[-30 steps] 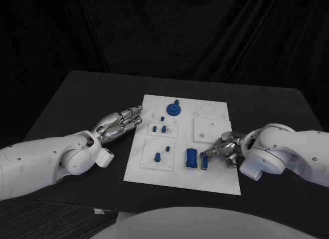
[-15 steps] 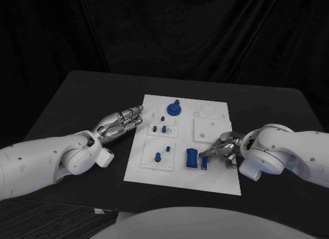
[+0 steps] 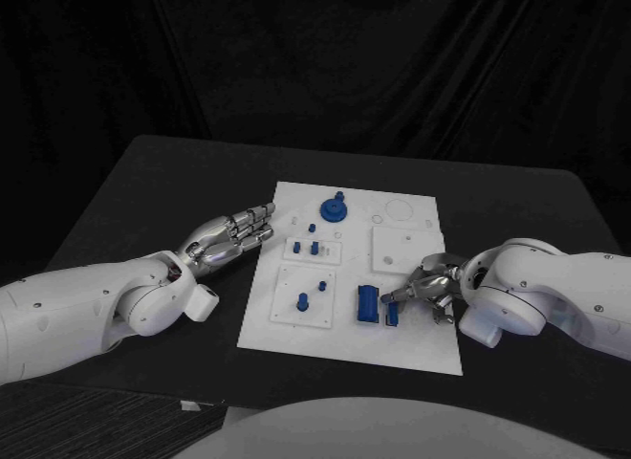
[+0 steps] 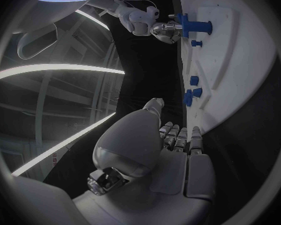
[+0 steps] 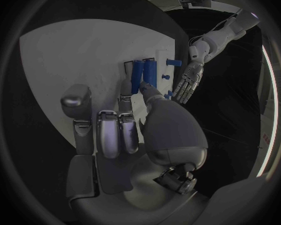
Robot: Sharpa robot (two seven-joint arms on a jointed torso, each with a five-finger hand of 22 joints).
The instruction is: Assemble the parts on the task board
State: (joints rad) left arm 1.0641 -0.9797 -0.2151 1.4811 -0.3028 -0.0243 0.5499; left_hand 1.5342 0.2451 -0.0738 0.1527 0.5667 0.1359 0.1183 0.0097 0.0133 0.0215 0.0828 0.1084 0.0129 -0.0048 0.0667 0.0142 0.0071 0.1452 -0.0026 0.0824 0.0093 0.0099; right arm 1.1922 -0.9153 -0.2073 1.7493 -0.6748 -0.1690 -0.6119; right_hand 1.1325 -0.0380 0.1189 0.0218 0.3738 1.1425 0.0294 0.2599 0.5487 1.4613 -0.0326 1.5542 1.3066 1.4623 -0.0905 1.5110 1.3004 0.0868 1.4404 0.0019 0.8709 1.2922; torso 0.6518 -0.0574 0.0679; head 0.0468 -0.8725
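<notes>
The white task board (image 3: 346, 330) lies mid-table. On it stand a round blue knob (image 3: 335, 207), several small blue pegs (image 3: 306, 248) and a long blue block (image 3: 365, 302). My right hand (image 3: 428, 285) is over the board's right side. Its thumb and a finger pinch a small blue part (image 3: 392, 311) right beside the long block. In the right wrist view the fingertips (image 5: 125, 87) meet the near ends of the two blue pieces (image 5: 143, 72). My left hand (image 3: 233, 234) is held open at the board's left edge, holding nothing.
The black table (image 3: 164, 191) surrounds the board, with bare surface on both sides. Raised white square plates (image 3: 399, 247) sit on the board, one just beyond my right hand. The left wrist view shows the board's edge (image 4: 240, 50) with pegs (image 4: 189, 96).
My right hand has crept slightly left, with the small blue part about as far from the long block as before. The left hand has not moved.
</notes>
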